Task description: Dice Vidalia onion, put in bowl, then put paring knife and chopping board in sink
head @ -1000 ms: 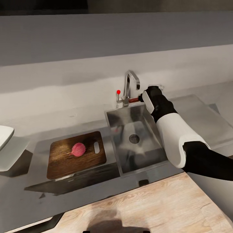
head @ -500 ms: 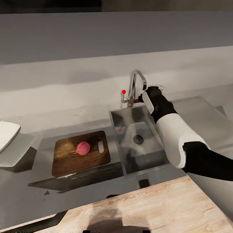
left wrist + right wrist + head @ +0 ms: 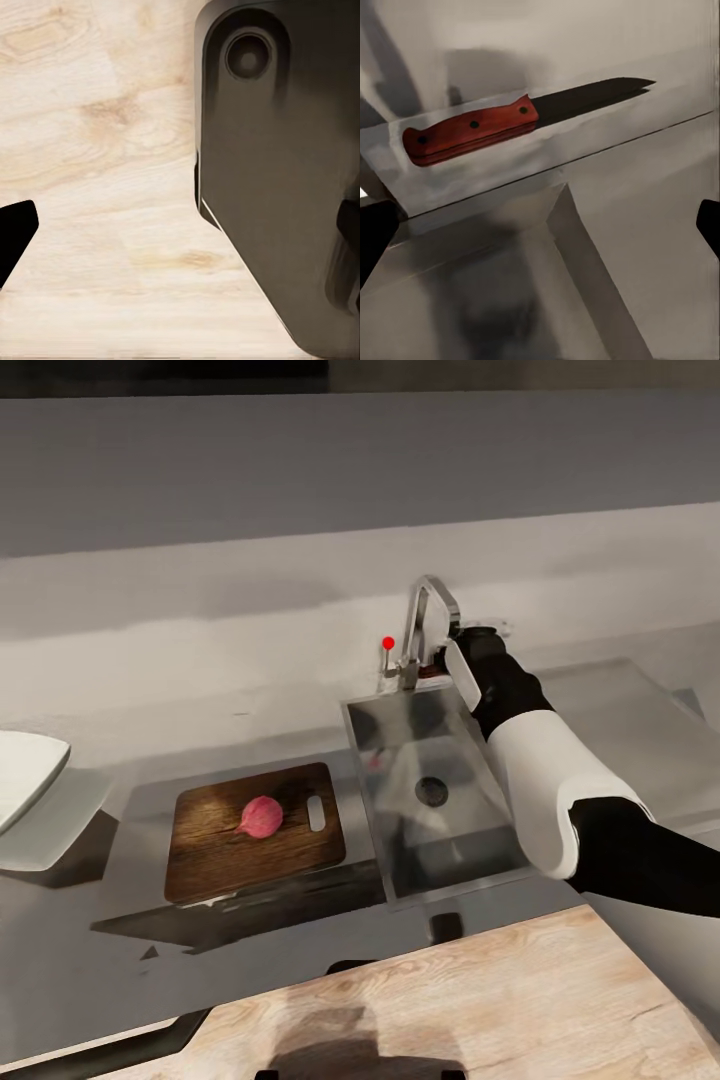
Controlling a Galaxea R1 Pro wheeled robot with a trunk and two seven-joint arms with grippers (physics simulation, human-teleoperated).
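Nearest the robot lies a pale wooden surface [image 3: 480,1000]; the left gripper [image 3: 180,225] hangs over it, its two dark fingertips [image 3: 15,232] set far apart at the frame edges, so the claw is spread and holds nothing.

Beyond this runs the countertop [image 3: 100,950], glossy grey; on it rests one chopping board [image 3: 255,845], dark brown, its slot handle toward the sink; one Vidalia onion [image 3: 261,816] sits on the board near that handle; one white bowl [image 3: 25,780] stands well apart at the left edge, partly cut off.

To the right of the board is one sink [image 3: 385,810], its basin holding only the dark drain; the right arm reaches over its far right corner toward one faucet [image 3: 425,625].

At the far rim, one paring knife [image 3: 510,124] lies flat on the ledge behind the basin; the right gripper [image 3: 540,232] hovers near it, apparently spread, fingertips [image 3: 375,232] wide and clear of the handle.
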